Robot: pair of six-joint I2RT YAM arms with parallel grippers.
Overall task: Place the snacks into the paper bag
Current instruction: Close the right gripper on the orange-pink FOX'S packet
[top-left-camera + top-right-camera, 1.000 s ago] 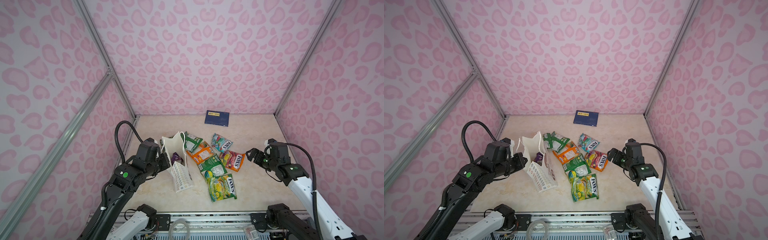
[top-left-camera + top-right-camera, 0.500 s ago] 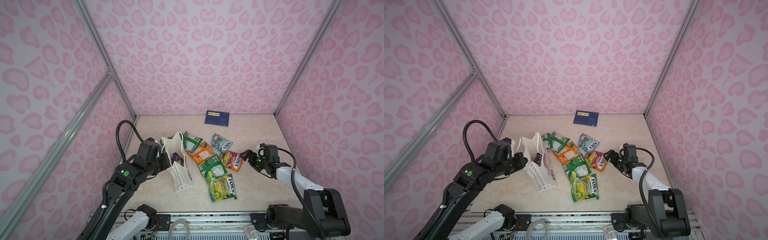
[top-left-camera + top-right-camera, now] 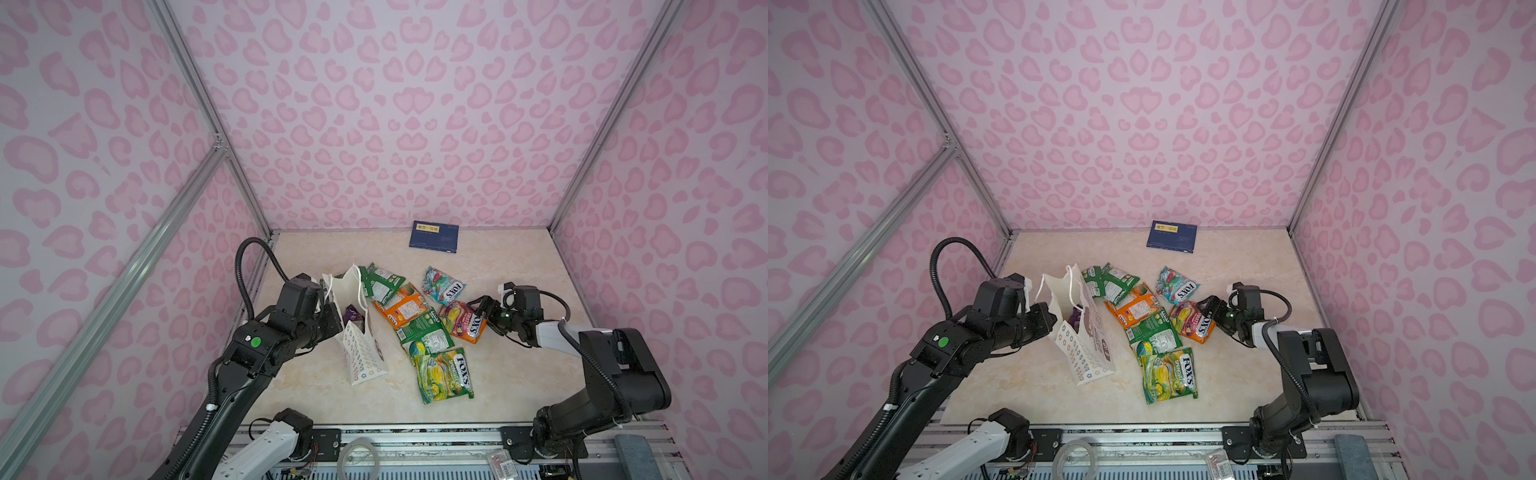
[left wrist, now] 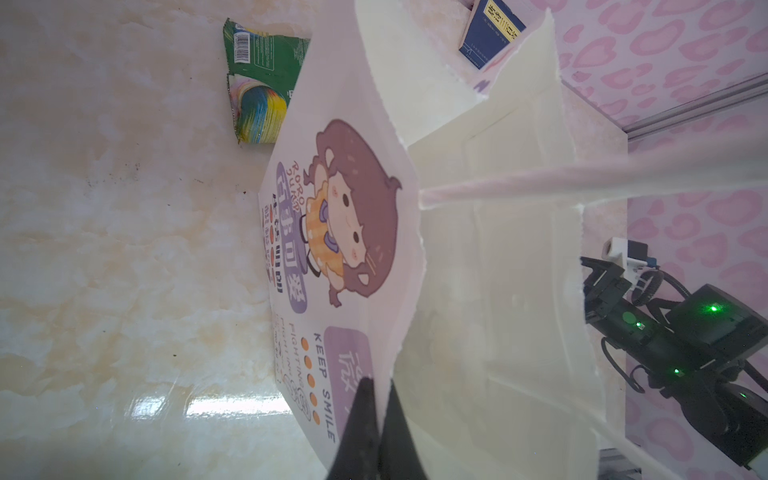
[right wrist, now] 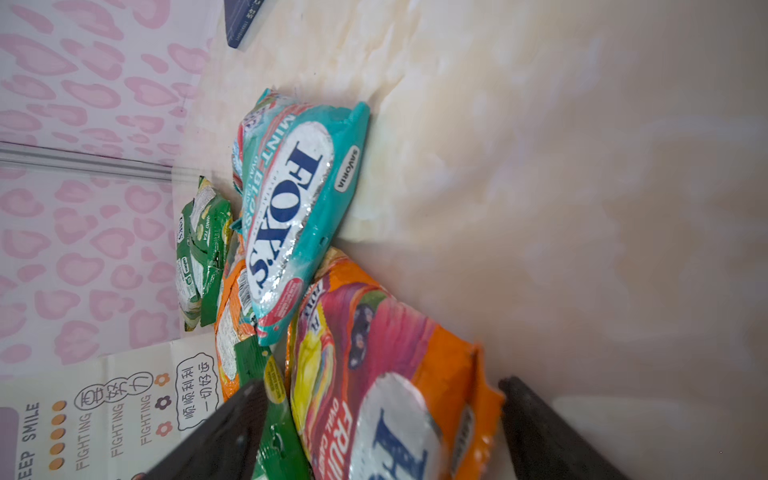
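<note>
Paper bag (image 3: 362,357) stands open and tilted at the left of the bench (image 3: 519,374). Both top views show a purple pouch (image 3: 353,312) inside it, which the left wrist view does not. That view shows the left jaws pinched shut on the rim of the bag's printed wall. Remaining snacks (image 3: 424,332) lie overlapped on the bench just right of the bag. The right wrist view shows the right jaws spread wide, straddling the red-yellow fruit pouch (image 5: 374,353), with the teal pouch (image 5: 291,199) beyond it
</note>
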